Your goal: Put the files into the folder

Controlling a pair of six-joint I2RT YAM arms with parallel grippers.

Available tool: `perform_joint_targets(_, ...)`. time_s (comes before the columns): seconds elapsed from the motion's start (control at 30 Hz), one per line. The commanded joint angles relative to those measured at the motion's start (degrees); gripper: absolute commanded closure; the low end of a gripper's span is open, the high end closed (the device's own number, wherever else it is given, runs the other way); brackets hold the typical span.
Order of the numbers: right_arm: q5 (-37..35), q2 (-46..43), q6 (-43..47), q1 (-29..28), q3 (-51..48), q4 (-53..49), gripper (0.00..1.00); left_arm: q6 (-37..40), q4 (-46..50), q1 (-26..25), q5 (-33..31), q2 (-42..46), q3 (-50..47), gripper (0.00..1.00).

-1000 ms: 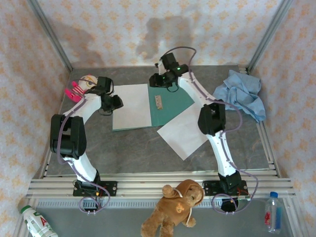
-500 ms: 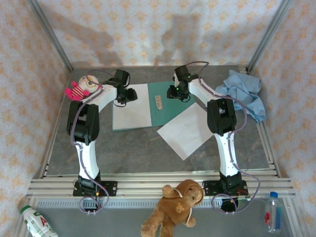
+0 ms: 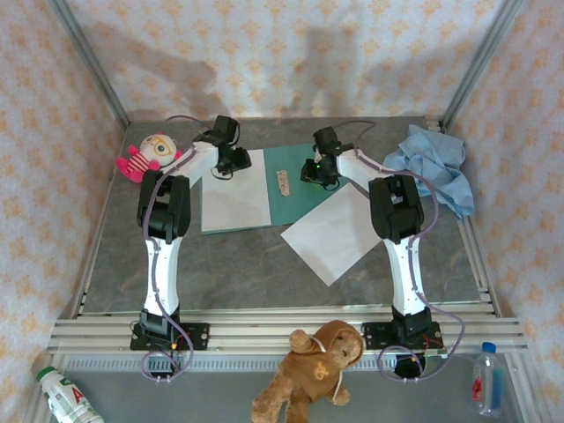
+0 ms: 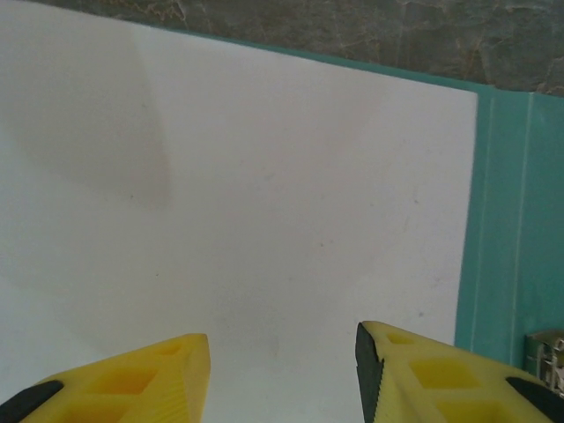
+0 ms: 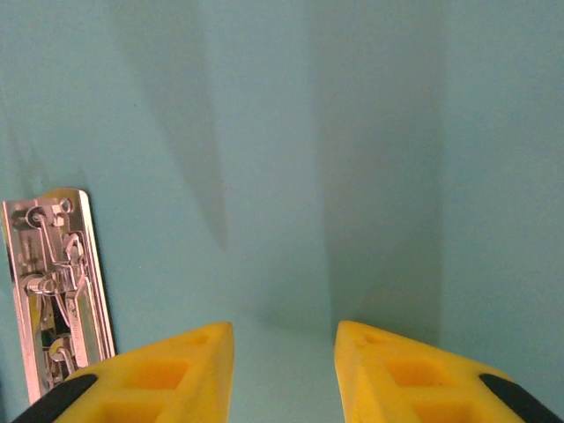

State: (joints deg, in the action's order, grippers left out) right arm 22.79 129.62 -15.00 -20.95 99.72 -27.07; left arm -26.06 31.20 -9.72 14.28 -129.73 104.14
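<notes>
Two arms of white tubular links and black joint housings: left arm (image 3: 157,264) at lower left of the overhead frame, right arm (image 3: 404,269) at lower right, each trailing a looped grey-lilac cable from a black base. Left gripper (image 4: 282,339) and right gripper (image 5: 284,328): wedge-shaped yellow plastic fingers, hollow-pocketed and black-tipped, at each wrist view's bottom edge.

Cloth (image 3: 432,163) and doll (image 3: 152,154) flank the open folder (image 3: 300,203).

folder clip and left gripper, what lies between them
A white sheet on the folder's left leaf, between the clip and the left gripper, clear in the top view.
</notes>
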Motion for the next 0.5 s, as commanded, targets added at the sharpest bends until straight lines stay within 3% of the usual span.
perform_joint_targets(0.0,-2.63,-1.7,-3.21,-0.12,-3.47,1.26,0.63,-1.42,3.25,0.03,-2.55,-1.55,1.97,0.52)
perform_joint_targets(0.47,-4.41,-3.33,-7.59,-0.16,-8.36,4.3,0.64,-2.98,4.92,0.4,-5.05,-1.46,0.22,0.53)
